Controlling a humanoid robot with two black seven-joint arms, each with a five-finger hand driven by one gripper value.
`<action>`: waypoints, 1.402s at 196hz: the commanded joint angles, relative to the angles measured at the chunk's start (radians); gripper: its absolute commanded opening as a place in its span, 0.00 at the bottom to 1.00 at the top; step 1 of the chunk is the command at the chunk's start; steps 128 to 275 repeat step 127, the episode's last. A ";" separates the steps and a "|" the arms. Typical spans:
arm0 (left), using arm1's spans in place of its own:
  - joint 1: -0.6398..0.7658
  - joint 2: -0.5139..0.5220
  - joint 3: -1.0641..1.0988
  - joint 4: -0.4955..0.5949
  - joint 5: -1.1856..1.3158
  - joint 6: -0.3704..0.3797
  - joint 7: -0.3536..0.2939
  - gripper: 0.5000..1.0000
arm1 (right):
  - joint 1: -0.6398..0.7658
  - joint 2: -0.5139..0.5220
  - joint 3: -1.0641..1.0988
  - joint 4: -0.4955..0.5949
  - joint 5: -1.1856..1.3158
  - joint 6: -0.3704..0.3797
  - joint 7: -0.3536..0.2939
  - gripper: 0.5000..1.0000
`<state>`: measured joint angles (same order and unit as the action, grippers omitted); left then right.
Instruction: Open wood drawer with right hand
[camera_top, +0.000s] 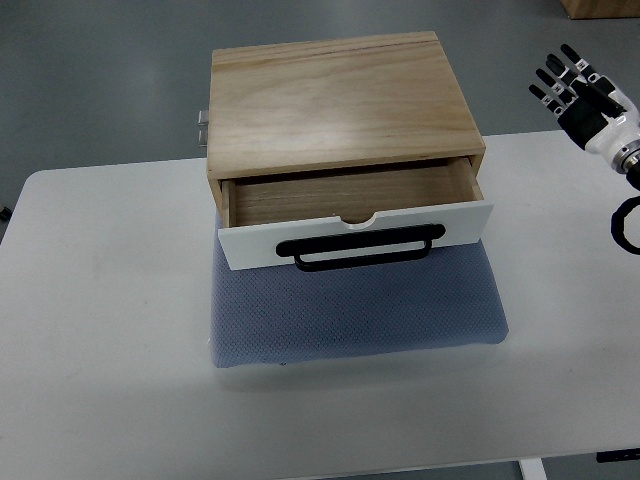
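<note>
A wooden box (340, 100) stands on a blue-grey mat (360, 315) in the middle of a white table (110, 340). Its drawer (350, 195) is pulled partway out toward me and looks empty inside. The drawer's white front (260, 245) carries a black bar handle (365, 246). My right hand (575, 85) is up at the far right, well away from the handle, fingers spread and holding nothing. The left arm does not show.
The mat sticks out in front of the drawer. A small metal fitting (202, 122) juts from the box's left rear side. Grey floor lies beyond the table's far edge. A tan box corner (600, 8) shows at the top right.
</note>
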<state>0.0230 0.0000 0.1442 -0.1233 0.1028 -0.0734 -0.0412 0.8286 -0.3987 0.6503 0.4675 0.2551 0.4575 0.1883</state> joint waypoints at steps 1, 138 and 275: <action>0.000 0.000 0.000 -0.001 0.000 0.000 0.000 1.00 | -0.020 0.031 0.000 0.005 0.000 0.007 0.003 0.89; 0.000 0.000 0.000 -0.001 0.000 0.001 0.000 1.00 | -0.037 0.032 -0.008 0.023 -0.014 -0.010 0.007 0.89; 0.000 0.000 0.000 -0.001 0.000 0.001 0.000 1.00 | -0.037 0.032 -0.008 0.023 -0.014 -0.010 0.007 0.89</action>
